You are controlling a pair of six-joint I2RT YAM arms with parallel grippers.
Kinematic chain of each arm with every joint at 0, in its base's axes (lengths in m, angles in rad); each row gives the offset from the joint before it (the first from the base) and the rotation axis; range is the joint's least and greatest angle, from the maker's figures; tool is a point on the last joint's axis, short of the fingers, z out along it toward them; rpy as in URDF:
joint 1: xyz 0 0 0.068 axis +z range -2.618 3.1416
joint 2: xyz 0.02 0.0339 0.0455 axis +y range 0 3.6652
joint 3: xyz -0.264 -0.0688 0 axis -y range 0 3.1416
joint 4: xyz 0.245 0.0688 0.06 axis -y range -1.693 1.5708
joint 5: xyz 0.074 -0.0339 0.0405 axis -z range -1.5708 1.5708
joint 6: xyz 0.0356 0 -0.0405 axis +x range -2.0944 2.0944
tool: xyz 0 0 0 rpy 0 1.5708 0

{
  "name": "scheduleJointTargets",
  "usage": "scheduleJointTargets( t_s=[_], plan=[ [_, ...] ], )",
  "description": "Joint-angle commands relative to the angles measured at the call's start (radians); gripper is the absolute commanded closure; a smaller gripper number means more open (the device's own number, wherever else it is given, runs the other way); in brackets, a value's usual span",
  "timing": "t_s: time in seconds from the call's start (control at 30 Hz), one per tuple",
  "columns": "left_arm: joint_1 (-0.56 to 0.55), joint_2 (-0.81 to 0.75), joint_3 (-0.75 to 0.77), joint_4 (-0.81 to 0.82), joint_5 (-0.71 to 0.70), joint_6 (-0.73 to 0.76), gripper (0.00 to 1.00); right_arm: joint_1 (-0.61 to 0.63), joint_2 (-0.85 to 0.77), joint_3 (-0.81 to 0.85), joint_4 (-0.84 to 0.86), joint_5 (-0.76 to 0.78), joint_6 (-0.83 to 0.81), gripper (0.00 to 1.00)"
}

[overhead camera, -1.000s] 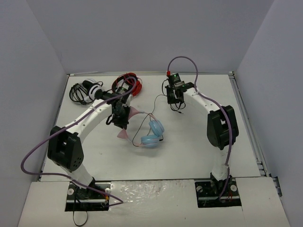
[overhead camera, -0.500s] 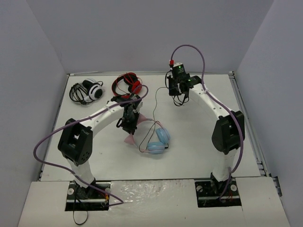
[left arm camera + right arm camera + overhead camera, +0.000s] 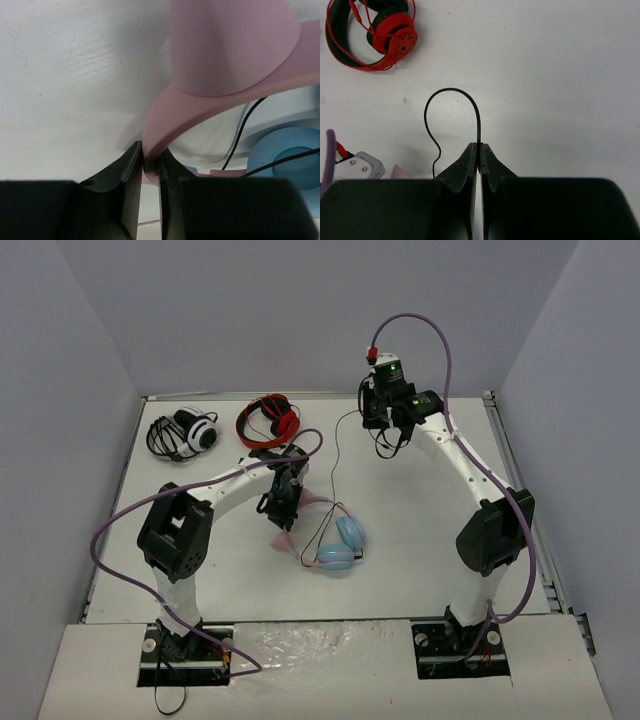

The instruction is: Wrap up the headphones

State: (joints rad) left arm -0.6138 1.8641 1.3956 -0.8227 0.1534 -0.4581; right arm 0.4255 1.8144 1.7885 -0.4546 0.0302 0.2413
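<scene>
Headphones (image 3: 349,532) with a pink cat-ear band, round light blue cups and a thin black cord (image 3: 334,450) lie mid-frame in the top view. The left claw (image 3: 283,505) pinches the band. The right claw (image 3: 372,423), higher and to the right, holds the cord.

Left wrist view: the jaws squeeze the pink band (image 3: 165,115) at bottom middle, with a blue cup (image 3: 285,150) at lower right.

Right wrist view: closed jaws nip the cord (image 3: 451,91), which loops above them. Red-and-black plastic headphones (image 3: 370,35) sit upper left.

To wrap well, I think the left claw must hold firm while the right keeps the cord snug.
</scene>
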Motion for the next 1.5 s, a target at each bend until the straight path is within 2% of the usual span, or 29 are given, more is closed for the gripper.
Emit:
scheduleJointTargets(
  t_s=[0.0, 0.53, 1.1, 1.47],
  plan=[
    [-0.017, -0.004, 0.055, 0.025, 0.018, -0.014, 1.00, -0.011, -0.085, 0.098, -0.014, 0.034, 0.002, 1.00],
    [-0.034, 0.052, 0.086, 0.039, 0.024, -0.036, 1.00, -0.013, -0.105, 0.232, -0.077, 0.038, -0.001, 1.00],
    [-0.035, 0.171, 0.254, 0.048, 0.075, -0.112, 1.00, -0.008, -0.146, 0.238, -0.085, -0.050, 0.015, 1.00],
    [-0.035, 0.247, 0.344, 0.102, 0.114, -0.244, 1.00, 0.014, -0.171, 0.228, -0.084, -0.061, 0.026, 1.00]
  ],
)
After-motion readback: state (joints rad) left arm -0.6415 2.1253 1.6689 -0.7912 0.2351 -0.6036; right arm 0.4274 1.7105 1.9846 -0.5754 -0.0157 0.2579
